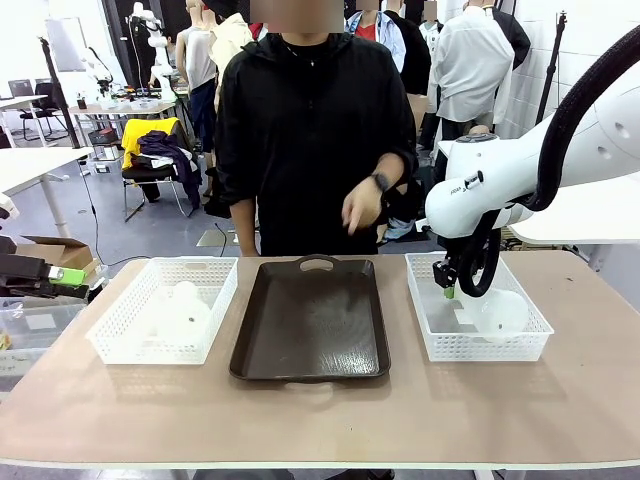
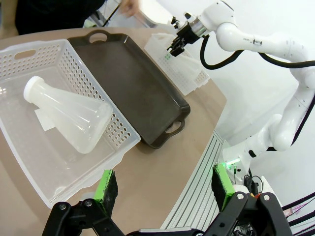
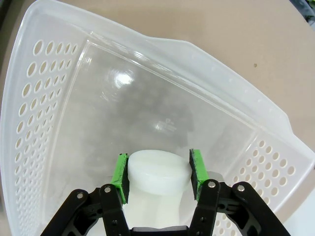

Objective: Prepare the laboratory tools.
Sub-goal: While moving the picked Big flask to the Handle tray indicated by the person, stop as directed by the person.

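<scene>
Closest to me, my right gripper is clamped on the neck of a frosted white conical flask. One green pad presses each side of the neck, just below the mouth. This flask sits inside the right basket, a white plastic bin with rows of round holes in its walls. From the front, the flask's round body shows just beside the gripper, toward the basket's right half. The flask still rests on the basket floor.

My left gripper has its jaws spread wide and holds nothing. It hangs at the left end of the counter, just outside the left basket. A second flask lies on its side in that basket, neck pointing toward the far wall and wide base toward me.

Between the two baskets a dark rectangular tray with a handle at each end lies flat, with nothing on it.

Beyond the tray, at the far edge of the counter, a person in black stands with one hand raised at waist height, well above the tray.
</scene>
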`<state>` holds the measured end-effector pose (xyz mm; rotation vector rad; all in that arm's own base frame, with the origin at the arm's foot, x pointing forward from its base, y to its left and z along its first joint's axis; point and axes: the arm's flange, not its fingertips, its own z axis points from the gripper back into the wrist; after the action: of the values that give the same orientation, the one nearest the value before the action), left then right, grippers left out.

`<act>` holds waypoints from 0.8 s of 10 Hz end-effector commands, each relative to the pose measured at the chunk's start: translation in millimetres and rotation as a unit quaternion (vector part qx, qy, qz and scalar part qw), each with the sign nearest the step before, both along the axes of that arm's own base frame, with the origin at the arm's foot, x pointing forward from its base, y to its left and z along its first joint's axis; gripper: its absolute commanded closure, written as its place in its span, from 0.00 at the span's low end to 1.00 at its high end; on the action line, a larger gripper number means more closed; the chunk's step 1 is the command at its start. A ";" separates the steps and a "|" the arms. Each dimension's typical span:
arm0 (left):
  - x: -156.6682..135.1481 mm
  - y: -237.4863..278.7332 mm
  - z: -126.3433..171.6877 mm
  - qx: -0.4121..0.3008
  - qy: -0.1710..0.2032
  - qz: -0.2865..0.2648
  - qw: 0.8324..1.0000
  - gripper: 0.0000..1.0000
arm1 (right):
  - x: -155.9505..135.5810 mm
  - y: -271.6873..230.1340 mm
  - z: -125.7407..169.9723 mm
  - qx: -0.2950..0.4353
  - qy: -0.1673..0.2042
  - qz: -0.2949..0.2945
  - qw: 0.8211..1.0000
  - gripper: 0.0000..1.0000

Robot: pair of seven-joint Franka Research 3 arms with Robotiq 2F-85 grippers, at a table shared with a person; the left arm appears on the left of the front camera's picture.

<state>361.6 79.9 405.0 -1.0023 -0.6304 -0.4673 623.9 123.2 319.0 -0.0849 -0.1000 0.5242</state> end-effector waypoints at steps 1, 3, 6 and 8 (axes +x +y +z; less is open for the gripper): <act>-1.4 0.4 0.0 -0.001 -0.001 -0.002 1.000 0.00 | 0.0 0.4 -0.7 0.000 0.000 0.002 1.000 1.00; -1.4 0.4 0.0 -0.001 -0.001 -0.002 1.000 0.00 | 0.0 0.4 -0.7 0.000 0.000 0.002 1.000 1.00; -1.4 0.4 0.0 -0.001 -0.001 -0.002 1.000 0.00 | 0.0 0.4 -0.7 0.000 0.000 0.002 1.000 1.00; -1.4 0.4 0.0 -0.001 -0.001 -0.002 1.000 0.00 | 0.0 0.4 -0.7 0.000 0.000 0.002 1.000 1.00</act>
<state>361.6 79.9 405.0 -1.0023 -0.6304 -0.4673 623.9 123.3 319.0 -0.0849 -0.1000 0.5243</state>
